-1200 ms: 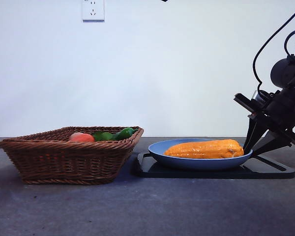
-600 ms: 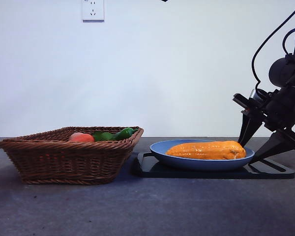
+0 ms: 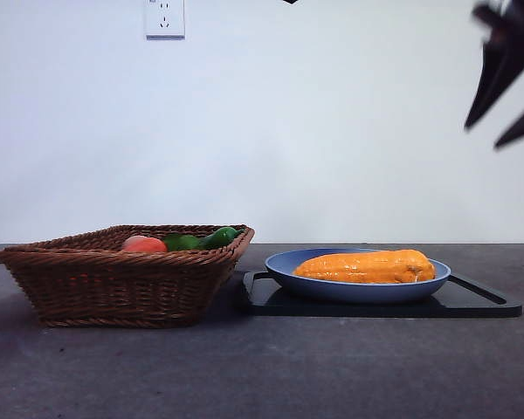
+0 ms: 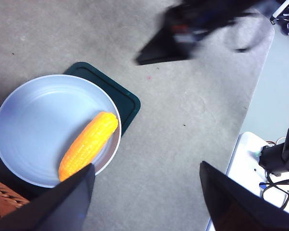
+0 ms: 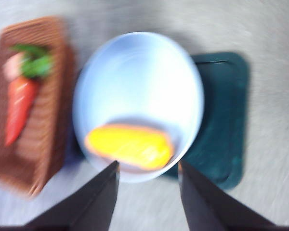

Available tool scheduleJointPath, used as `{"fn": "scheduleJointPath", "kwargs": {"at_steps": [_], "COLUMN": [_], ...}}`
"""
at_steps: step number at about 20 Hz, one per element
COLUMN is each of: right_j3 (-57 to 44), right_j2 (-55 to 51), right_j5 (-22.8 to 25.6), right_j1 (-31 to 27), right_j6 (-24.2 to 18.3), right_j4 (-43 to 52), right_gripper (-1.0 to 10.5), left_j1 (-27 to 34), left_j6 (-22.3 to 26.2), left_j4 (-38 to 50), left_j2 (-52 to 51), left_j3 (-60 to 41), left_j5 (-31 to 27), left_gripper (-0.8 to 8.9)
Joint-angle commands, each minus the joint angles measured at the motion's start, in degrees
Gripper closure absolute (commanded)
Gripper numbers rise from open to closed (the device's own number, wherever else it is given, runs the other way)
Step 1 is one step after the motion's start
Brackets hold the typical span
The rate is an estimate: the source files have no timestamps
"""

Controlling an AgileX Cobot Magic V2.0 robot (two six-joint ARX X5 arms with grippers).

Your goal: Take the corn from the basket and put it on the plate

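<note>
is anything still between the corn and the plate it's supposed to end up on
Nothing visible: the corn already lies inside the blue plate, which sits on the black tray beside the basket. The right claw hangs open high above the tray's far end, touching nothing. The left claw is open above the table, holding nothing.

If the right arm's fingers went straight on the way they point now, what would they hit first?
Probably the orange-yellow corn cob lying in the round blue plate, or the plate's near rim. The right gripper hangs open high above them, its fingers framing the cob. The picture is blurred, so this is a rough guess.
</note>
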Motion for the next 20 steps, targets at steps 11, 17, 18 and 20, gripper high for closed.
{"fn": "scheduleJointPath", "kwargs": {"at_steps": [11,17,18,20], "right_j3": [-1.2,-7.7,-9.0,-10.9], "right_j2": [-23.1,-24.6,-24.5,-24.5], "right_j5": [9.2,9.0,8.7,8.7], "right_j1": [16.6,18.1,18.0,18.0], "right_j6": [-5.0,-6.3,-6.8,-6.7], "right_j4": [-15.8,-15.6,-15.3,-14.2], "right_gripper": [7.6,9.4,9.4,9.4], "left_j1": [-0.2,-0.2,-0.2,-0.2], "left_j6": [1.4,2.6,2.7,2.7], "left_j4": [-8.2,-11.4,-11.5,-11.5], "left_j2": [1.0,1.0,1.0,1.0], "left_j3": [1.7,1.7,1.7,1.7], "left_j5": [0.2,0.2,0.2,0.2], "left_gripper": [5.82,8.06,8.06,8.06]}}
